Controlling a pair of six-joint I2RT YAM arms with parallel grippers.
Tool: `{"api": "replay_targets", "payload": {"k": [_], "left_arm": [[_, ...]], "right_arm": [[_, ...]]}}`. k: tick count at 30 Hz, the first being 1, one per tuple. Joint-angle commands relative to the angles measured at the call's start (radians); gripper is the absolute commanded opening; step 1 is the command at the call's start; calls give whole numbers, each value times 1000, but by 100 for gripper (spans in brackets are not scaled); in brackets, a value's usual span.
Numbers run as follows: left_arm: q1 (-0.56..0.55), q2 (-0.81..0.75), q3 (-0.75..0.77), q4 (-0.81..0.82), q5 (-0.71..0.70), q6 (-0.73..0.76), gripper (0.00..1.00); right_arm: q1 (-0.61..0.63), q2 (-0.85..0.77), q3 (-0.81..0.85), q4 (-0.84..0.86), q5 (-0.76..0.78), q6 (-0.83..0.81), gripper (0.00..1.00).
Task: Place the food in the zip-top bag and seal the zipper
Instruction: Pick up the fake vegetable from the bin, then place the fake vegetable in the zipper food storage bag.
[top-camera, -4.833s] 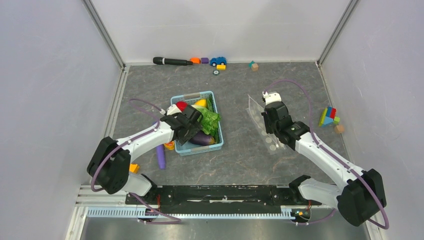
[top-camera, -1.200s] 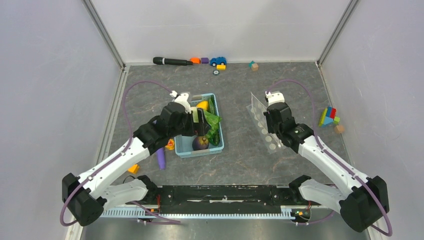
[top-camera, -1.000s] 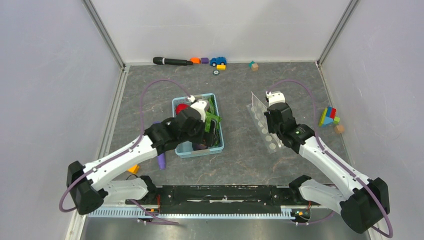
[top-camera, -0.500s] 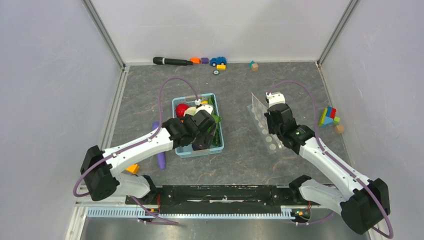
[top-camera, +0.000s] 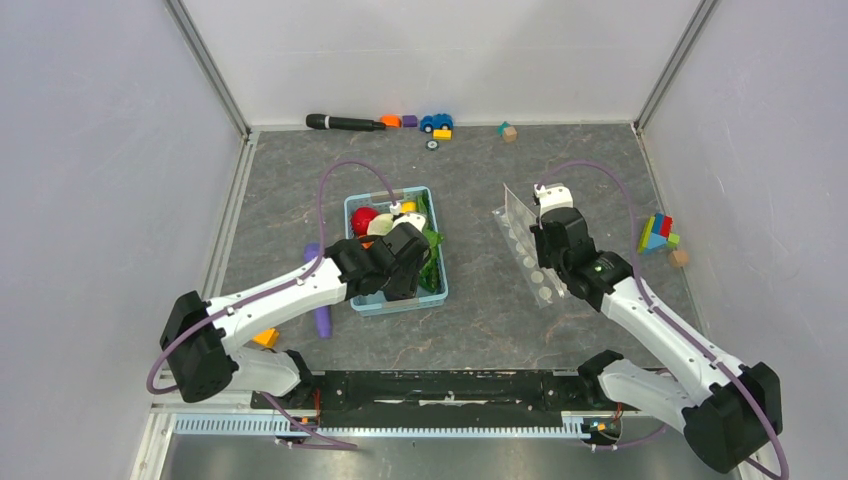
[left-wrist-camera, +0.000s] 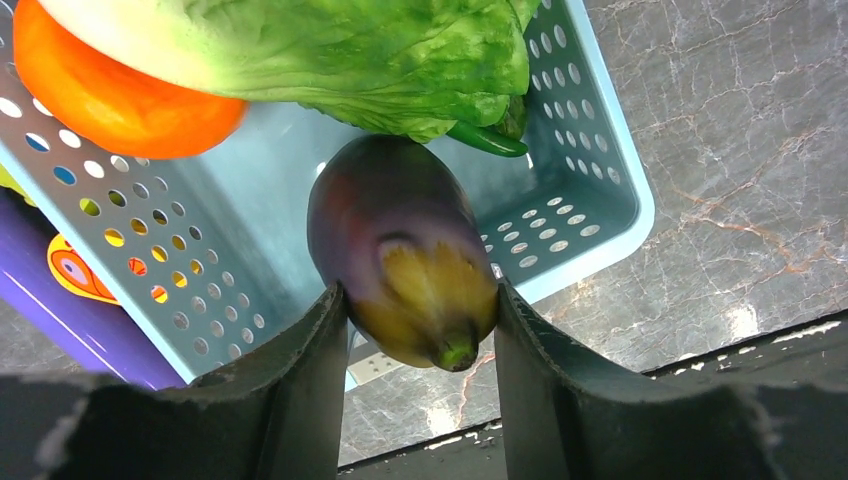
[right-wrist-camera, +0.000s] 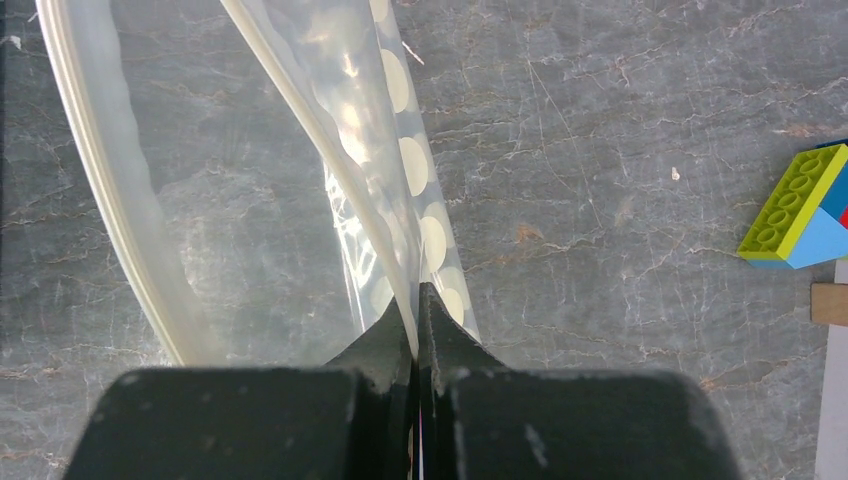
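Two left fingers (left-wrist-camera: 290, 400) seemingly grip eggplant (left-wrist-camera: 400, 240); right fingers (right-wrist-camera: 388, 352) pinch zip-top bag (right-wrist-camera: 398, 150).

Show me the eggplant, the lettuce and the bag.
eggplant (left-wrist-camera: 390, 210), left wrist view, on its purple body.
lettuce (left-wrist-camera: 330, 50), left wrist view, on a leafy fold.
bag (right-wrist-camera: 400, 160), right wrist view, on its dotted wall.

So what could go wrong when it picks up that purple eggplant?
1. The left tool pinches the smooth, rounded eggplant only near its stem end, so it might slip out.
2. The lettuce lies over the eggplant's far end and could get dragged out of the basket.
3. The right tool holds the zip-top bag by a thin edge, which might pull free.
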Motion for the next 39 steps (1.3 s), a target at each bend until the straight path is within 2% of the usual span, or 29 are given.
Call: {"api": "replay_targets", "payload": {"k": [1, 3, 8, 14, 20, 25, 32, 39], "left_arm": [[-5, -15, 7, -16, -20, -42, 18], [-4, -28, 24, -33, -45, -51, 2], [-5, -137, 64, -5, -59, -32, 2], [-5, -369, -15, 233, 90, 64, 2], [-5, -480, -40, 454, 212, 101, 2], [-5, -373, 3, 655, 341, 109, 2], [2, -107, 168, 725, 288, 42, 2], [28, 28, 215, 801, 413, -37, 2]], "right_arm": [[-3, -35, 4, 21, -4, -1, 0], [-4, -40, 7, 15, -7, -2, 0], [-3, -44, 11, 1, -6, -2, 0], [-3, -48, 19, -4, -11, 2, 0], [-3, -58, 23, 3, -33, 4, 0], [-3, -70, 22, 26, -94, 6, 0], [-4, -99, 17, 59, -164, 3, 0], [-3, -96, 16, 78, -205, 5, 0]]}}
